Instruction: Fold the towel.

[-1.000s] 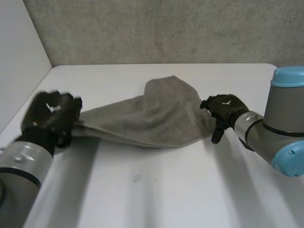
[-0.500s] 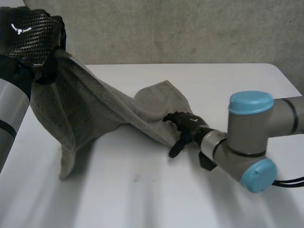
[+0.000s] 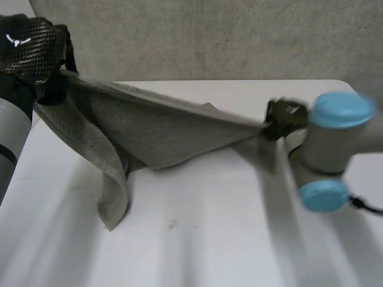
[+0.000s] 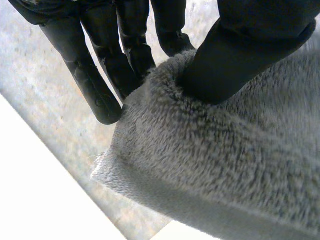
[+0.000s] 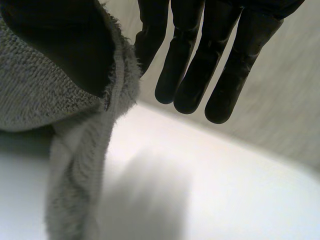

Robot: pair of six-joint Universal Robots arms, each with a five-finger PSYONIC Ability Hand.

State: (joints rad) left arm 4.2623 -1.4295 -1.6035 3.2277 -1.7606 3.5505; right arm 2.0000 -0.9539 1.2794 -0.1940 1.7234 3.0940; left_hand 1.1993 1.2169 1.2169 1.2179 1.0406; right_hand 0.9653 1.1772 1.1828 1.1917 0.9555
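Pinching the towel (image 3: 155, 131) taut above the table (image 3: 209, 239), thumb against fingers, we are gripping one end with our left hand (image 3: 33, 45), a white emblem on its back, the other with our right hand (image 3: 281, 116).

So the towel (image 3: 149, 128) is a grey terry one, fluffy pile all over with a flatter woven hem along the edge. It's off the table (image 3: 209, 239) for the most part, stretched between the two hands. One end is pinched up high in the left hand (image 3: 33, 51), thumb pressed into the pile against the fingers. The other end is lower, caught at its hem by the right hand (image 3: 281, 118). The top edge runs taut and slopes down from left to right. Below it the cloth sags in loose folds, and one long corner dangles under the left hand, its tip about at the tabletop.
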